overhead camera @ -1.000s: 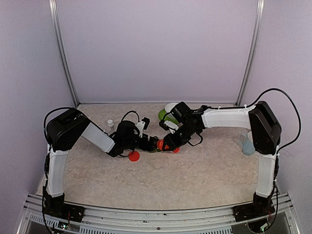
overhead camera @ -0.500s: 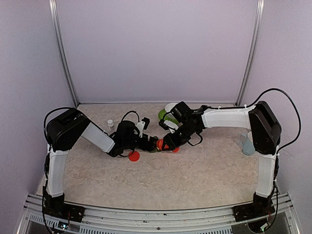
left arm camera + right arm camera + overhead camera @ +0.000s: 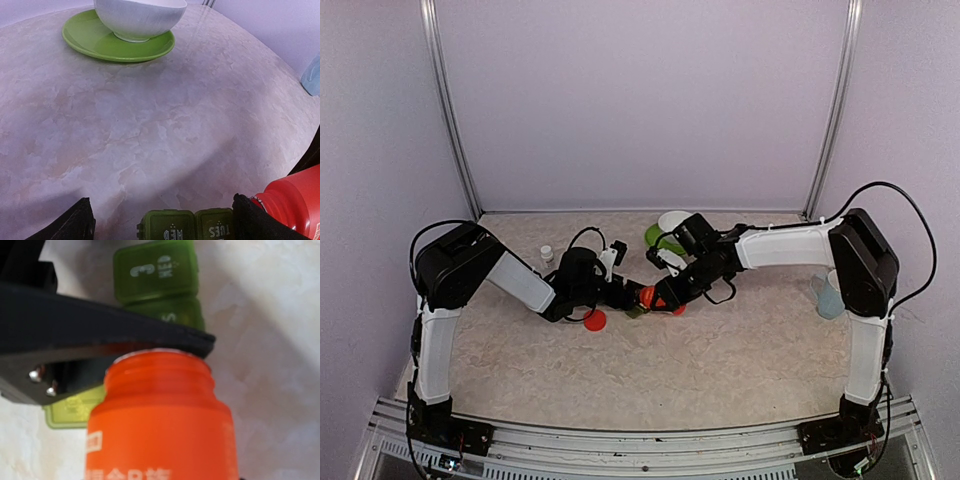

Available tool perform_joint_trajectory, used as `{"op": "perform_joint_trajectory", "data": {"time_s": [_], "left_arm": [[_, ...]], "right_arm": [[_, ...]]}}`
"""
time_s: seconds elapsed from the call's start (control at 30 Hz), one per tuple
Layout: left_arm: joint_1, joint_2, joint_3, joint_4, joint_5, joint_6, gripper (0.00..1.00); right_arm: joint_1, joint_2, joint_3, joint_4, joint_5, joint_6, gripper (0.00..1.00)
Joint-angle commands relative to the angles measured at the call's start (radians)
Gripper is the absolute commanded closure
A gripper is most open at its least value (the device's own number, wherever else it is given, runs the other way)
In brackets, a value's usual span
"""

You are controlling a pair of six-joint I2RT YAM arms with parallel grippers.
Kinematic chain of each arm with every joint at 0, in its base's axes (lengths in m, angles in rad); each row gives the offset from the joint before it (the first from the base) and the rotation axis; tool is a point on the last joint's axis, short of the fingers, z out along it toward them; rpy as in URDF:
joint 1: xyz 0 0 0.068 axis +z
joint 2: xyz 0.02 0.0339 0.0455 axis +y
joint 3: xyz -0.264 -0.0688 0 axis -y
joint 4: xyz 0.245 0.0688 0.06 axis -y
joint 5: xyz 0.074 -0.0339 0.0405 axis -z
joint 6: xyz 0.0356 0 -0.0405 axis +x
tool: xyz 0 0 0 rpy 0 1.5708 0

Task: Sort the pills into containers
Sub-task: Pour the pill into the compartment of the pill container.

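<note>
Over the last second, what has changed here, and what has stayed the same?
The right arm's wrist shifted slightly left and toward the near edge. It still holds the open red bottle, mouth at the green pill organizer. The left fingers stay open on either side of the organizer; red cap, white bowl and green saucer have not moved.

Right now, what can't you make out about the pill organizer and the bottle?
- Left wrist: the green pill organizer is cut off by the bottom edge; only two lids show.
- Right wrist: a black bar covers part of its lids; the red bottle has its mouth facing away, contents unseen.
- Top: the organizer is too small to read; no pills discernible.
</note>
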Motion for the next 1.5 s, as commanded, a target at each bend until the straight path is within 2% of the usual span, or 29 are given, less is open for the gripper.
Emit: {"op": "perform_joint_trajectory", "data": {"time_s": [0.0, 0.9, 1.13, 1.47], "left_arm": [[0.008, 0.02, 0.018, -0.025, -0.004, 0.01, 0.08], [0.007, 0.019, 0.017, -0.026, -0.009, 0.01, 0.07], [0.01, 0.014, 0.016, -0.021, -0.004, -0.001, 0.07], [0.015, -0.016, 0.008, -0.021, 0.005, -0.015, 0.05]], "right_arm": [[-0.009, -0.036, -0.043, 0.042, 0.001, -0.001, 0.78], [-0.008, -0.164, -0.209, 0.242, -0.035, -0.015, 0.78], [-0.008, -0.188, -0.288, 0.359, -0.027, -0.029, 0.78], [-0.008, -0.241, -0.45, 0.623, -0.015, -0.06, 0.8]]}}
